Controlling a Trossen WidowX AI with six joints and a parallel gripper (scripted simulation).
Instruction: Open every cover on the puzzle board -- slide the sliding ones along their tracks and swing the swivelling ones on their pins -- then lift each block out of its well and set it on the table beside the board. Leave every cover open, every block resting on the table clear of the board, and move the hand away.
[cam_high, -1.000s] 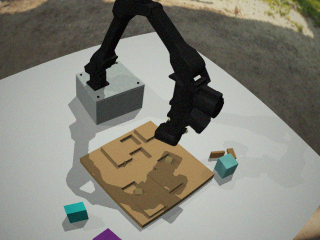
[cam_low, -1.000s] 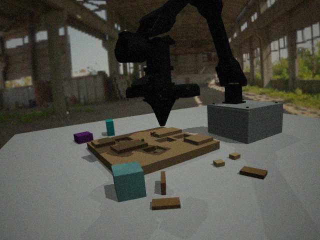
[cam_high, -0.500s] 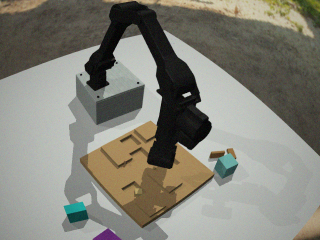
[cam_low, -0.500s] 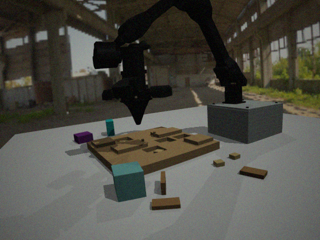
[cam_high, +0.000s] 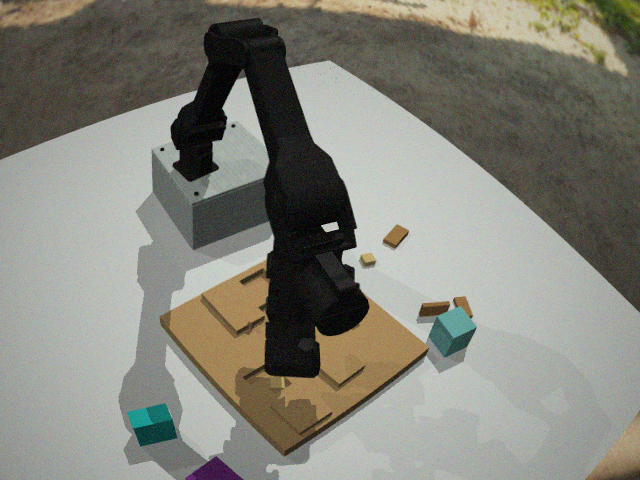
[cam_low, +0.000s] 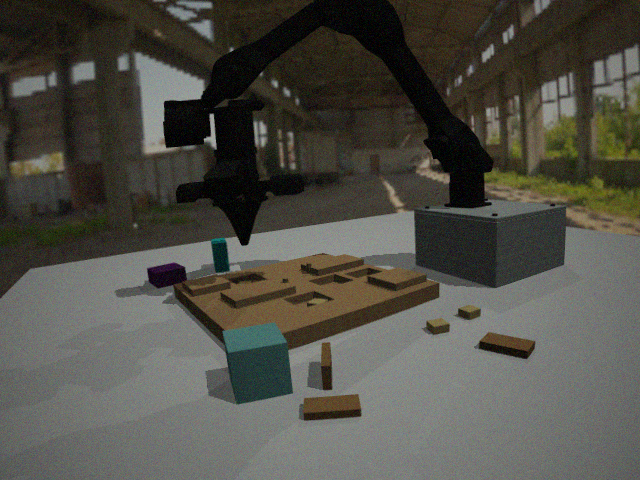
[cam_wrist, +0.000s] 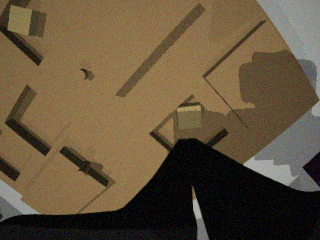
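The tan puzzle board (cam_high: 206, 335) (cam_low: 361, 310) (cam_wrist: 134, 14) lies mid-table with raised covers (cam_high: 232, 304) (cam_low: 257, 294) slid aside from open wells. A small tan block (cam_high: 277, 382) (cam_wrist: 188, 118) sits in the well near the board's front corner. Another small tan block (cam_wrist: 20, 20) sits in a second well. My gripper (cam_high: 290, 369) (cam_low: 242, 238) (cam_wrist: 186, 147) is shut and empty. It hangs above the board, its tips just over the first block's well. Two small tan blocks (cam_low: 437, 325) (cam_low: 469, 311) lie on the table beside the board; one shows in the top view (cam_high: 368, 258).
A teal cube (cam_high: 452, 330) (cam_low: 256, 361) and brown flat pieces (cam_high: 434, 308) (cam_low: 331, 406) (cam_high: 395, 235) lie right of the board. A teal block (cam_high: 152, 423) (cam_low: 220, 255) and a purple block (cam_high: 214, 470) (cam_low: 166, 274) lie at its left. The grey arm base (cam_high: 217, 201) (cam_low: 488, 242) stands behind.
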